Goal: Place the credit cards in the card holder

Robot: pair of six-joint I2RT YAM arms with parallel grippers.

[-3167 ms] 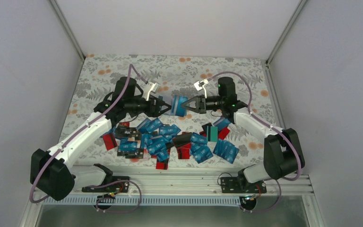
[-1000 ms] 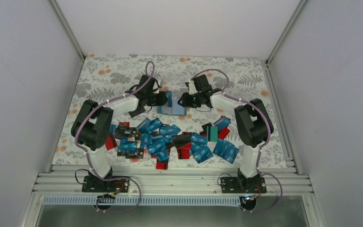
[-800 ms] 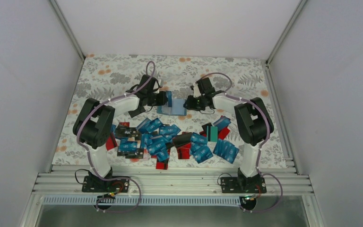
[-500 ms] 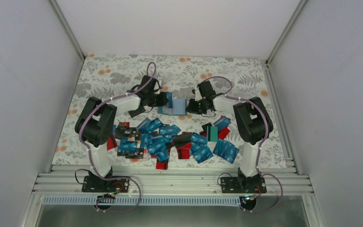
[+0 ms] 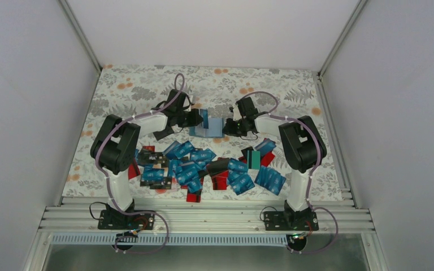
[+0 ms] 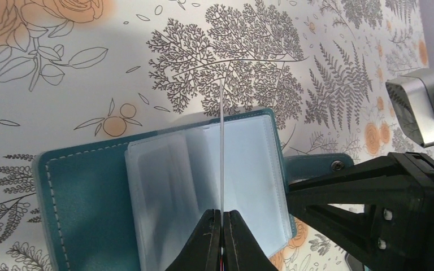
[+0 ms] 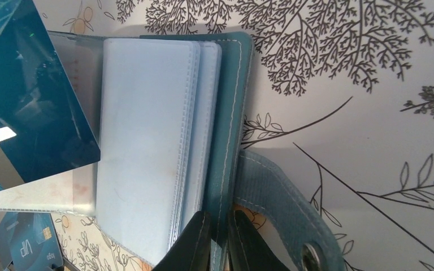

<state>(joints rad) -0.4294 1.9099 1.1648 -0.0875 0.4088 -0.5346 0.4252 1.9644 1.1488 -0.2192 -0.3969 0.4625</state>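
The card holder [image 6: 85,192] lies open, blue card [image 7: 28,107] above.

Table covering: pale cloth [image 5: 147,84], printed with grey ferns and orange flowers.
Enclosure: plain white back wall [image 5: 215,28], left wall [image 5: 22,113], right wall [image 5: 395,113]; aluminium corner posts [image 5: 79,31].
Near edge: slotted aluminium rail [image 5: 215,217].
Light: even, soft.

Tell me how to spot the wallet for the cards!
Look at the flowery table, past the pile of cards. Between the left gripper and right gripper lies the card holder: it is open like a book, with pale blue pages, unlike the flat cards.
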